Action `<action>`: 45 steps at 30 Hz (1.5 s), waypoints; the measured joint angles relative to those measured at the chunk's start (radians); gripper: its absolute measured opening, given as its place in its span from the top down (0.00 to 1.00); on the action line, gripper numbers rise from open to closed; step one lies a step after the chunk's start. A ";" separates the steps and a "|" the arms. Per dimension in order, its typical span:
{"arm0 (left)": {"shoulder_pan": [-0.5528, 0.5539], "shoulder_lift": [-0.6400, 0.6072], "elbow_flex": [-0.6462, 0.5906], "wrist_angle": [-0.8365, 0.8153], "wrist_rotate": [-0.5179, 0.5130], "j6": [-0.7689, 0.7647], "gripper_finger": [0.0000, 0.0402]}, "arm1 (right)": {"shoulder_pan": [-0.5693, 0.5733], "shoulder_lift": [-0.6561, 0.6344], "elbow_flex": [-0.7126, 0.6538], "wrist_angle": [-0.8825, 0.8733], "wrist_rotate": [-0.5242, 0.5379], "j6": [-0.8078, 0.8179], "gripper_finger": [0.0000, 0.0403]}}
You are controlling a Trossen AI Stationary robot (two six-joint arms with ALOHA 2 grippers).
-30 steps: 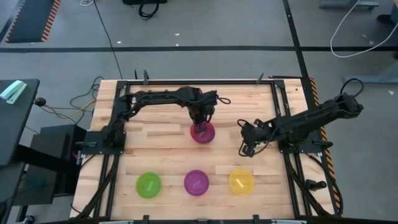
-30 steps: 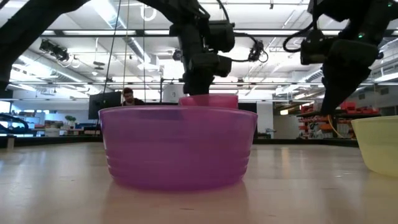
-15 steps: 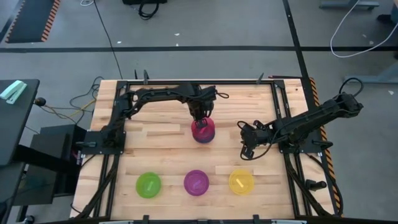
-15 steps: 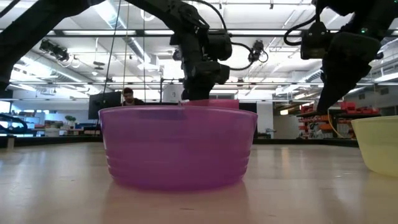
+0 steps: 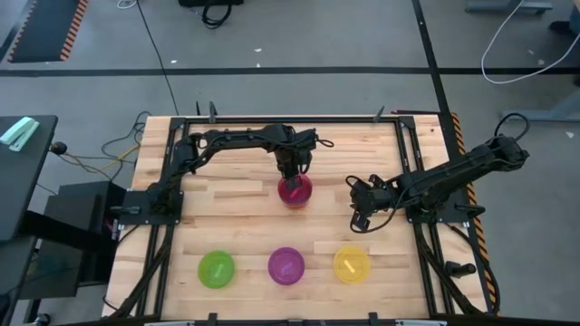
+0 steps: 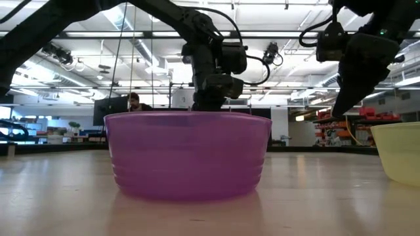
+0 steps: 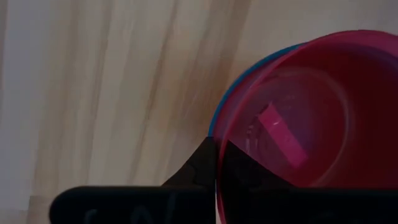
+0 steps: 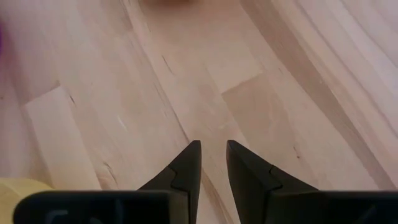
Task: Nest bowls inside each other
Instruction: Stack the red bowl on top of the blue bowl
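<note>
High view: left gripper (image 5: 291, 172) sits over the far rim of the glossy pink plastic bowl (image 5: 294, 191), near the middle of the wooden table (image 5: 245, 217). Right gripper (image 5: 360, 215) hangs empty toward the right edge. Glossy green plastic bowl (image 5: 217, 269), glossy purple plastic bowl (image 5: 286, 265) and glossy yellow plastic bowl (image 5: 352, 265) stand in a row along the near edge.

Low view: purple bowl (image 6: 188, 154) fills the foreground and hides the pink stack; the left arm reaches down behind it.

Left wrist view: left gripper (image 7: 216, 163) is clamped on the pink bowl's (image 7: 298, 118) wall, which sits inside a glossy blue plastic bowl (image 7: 225, 102) showing only as an arc of rim.

Right wrist view: right gripper (image 8: 212, 157) has its fingers slightly parted over bare wood, holding nothing.

Risk: the pink bowl may be seated askew; letting go could leave it cocked. Pulling away could drag or tip the stack.
</note>
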 joint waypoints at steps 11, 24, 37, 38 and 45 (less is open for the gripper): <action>-0.029 0.003 0.026 -0.020 0.078 0.024 0.98 | 0.000 0.000 0.000 0.005 0.016 -0.014 0.79; -0.036 0.003 0.041 -0.038 0.091 0.023 0.96 | 0.000 0.000 0.000 0.007 0.020 -0.021 0.79; -0.035 0.003 0.032 -0.021 0.014 -0.003 0.92 | 0.000 0.000 0.000 0.013 0.020 -0.021 0.79; -0.035 0.003 0.032 -0.016 0.010 -0.003 0.91 | 0.000 0.000 0.000 0.013 0.020 -0.021 0.79; -0.038 0.003 0.032 0.005 0.002 -0.003 0.90 | -0.001 0.000 0.000 0.013 0.020 -0.021 0.79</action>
